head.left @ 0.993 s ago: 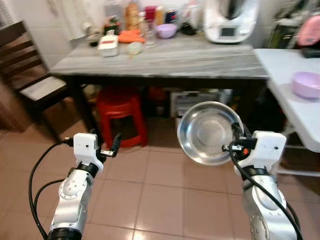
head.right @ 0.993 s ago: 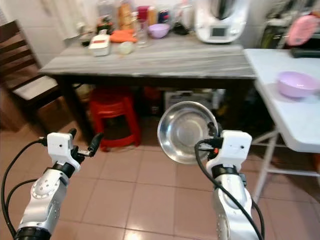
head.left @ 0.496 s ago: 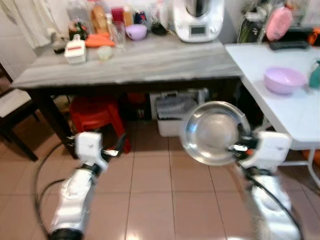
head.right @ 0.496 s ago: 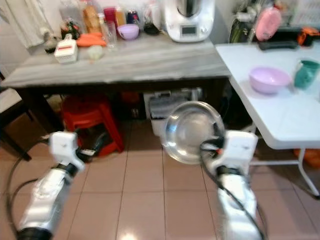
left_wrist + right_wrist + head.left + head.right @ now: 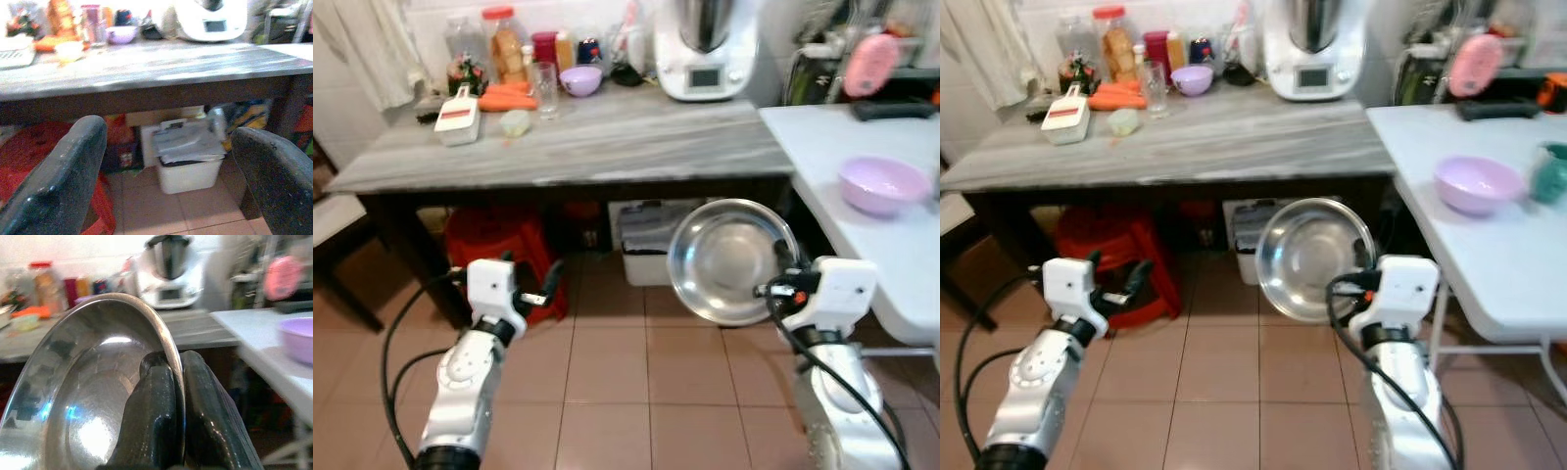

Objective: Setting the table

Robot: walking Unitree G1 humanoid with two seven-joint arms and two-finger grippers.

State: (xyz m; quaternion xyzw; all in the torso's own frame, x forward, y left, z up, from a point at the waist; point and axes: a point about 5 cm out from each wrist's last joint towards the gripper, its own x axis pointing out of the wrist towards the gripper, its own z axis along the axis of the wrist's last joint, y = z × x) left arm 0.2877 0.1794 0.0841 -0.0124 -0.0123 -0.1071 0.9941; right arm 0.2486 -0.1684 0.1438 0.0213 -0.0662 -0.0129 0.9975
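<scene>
Carrying the steel bowl to the table
Right gripper [image 5: 1363, 269] pinches the steel bowl [image 5: 1314, 258] rim, held upright above the floor; left gripper [image 5: 536, 282] spread, empty. Keep the pinch firm, level it over the white table [image 5: 1489, 245] at right

Bright, even indoor light; glare whitens the back wall, wrist views perhaps slightly soft.

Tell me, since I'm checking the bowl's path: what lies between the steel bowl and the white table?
Nothing lies between them in the eye views: the steel bowl, held in the right pincer, hangs over bare tiled floor beside the white table.
</scene>
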